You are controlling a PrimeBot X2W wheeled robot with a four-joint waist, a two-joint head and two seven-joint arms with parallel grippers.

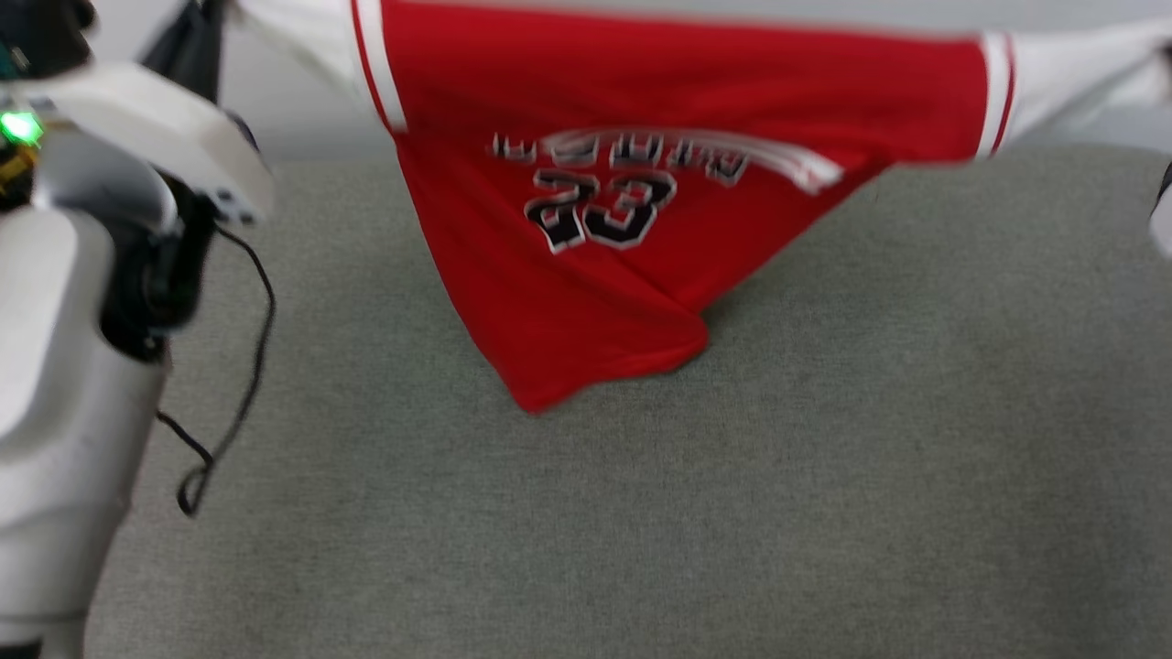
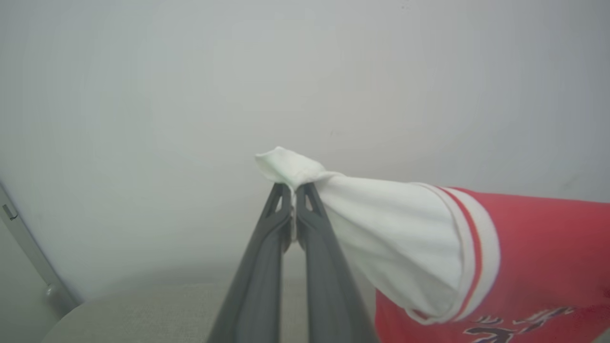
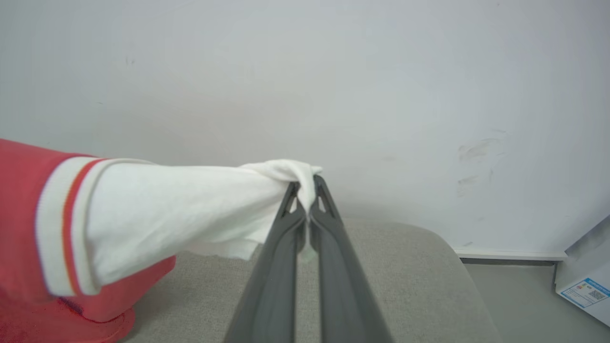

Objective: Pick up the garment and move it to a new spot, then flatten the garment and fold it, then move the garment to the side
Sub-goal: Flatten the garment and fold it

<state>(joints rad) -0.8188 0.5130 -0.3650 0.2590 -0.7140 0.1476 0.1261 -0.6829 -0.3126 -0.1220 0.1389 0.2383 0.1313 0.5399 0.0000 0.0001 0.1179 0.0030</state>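
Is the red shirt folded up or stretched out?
Stretched out, not folded. The garment hangs between the left gripper and right gripper, each pinching a white sleeve end; its lower end sags onto the grey cushion.

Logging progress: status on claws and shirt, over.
Left claw shut on shirt sleeve. Right claw shut on other sleeve. Stretched between, lower corner touching grey cushion. Cable hangs left.
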